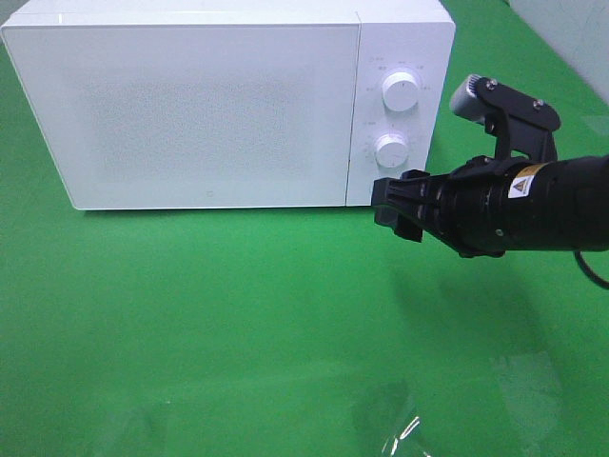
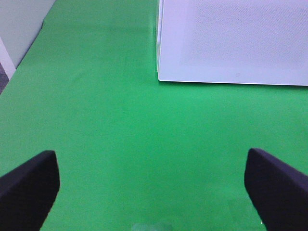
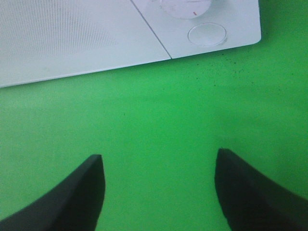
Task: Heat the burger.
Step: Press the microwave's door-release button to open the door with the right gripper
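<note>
Right hand [image 1: 395,205] — spread, empty — hovering just short of round button [image 3: 207,34] on microwave [image 1: 190,105] (burger unseen); off-centre push risking sliding off.

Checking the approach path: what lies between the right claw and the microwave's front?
Only bare green cloth, seen in the right wrist view between the right claw and the microwave.
</note>
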{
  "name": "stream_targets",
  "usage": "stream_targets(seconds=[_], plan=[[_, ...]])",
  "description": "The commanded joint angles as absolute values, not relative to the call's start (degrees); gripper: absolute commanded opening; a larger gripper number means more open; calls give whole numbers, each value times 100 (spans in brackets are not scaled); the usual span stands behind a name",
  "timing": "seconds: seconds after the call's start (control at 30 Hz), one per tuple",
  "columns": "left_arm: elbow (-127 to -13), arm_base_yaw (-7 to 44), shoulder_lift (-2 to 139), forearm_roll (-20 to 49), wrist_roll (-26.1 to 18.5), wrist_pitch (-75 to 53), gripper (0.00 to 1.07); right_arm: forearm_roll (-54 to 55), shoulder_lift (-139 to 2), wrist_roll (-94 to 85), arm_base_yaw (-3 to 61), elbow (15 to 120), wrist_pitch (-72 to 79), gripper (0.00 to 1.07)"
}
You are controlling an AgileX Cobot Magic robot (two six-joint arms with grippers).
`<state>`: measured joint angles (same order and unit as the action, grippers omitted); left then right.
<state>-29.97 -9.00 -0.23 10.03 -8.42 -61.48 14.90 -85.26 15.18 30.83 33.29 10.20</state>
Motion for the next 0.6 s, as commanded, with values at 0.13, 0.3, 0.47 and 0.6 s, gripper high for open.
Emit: stream_targets(seconds=[0.13, 0.3, 0.47, 0.6], plan=[[-2974, -859, -63, 1043, -814, -6154, 97, 126, -7821, 1501, 2945, 3839, -1031, 65], [-2974, -859, -63, 1043, -814, -6154, 97, 0, -7156, 1421, 2968, 3930, -2149, 69], [-2974, -859, -63, 1043, -814, -6154, 97, 0, -6440, 1249, 2968, 3930, -3083, 76], [-2974, -859, -63, 1043, -814, -6154, 97, 0, -5856, 1238, 2968, 3930, -3845, 77]])
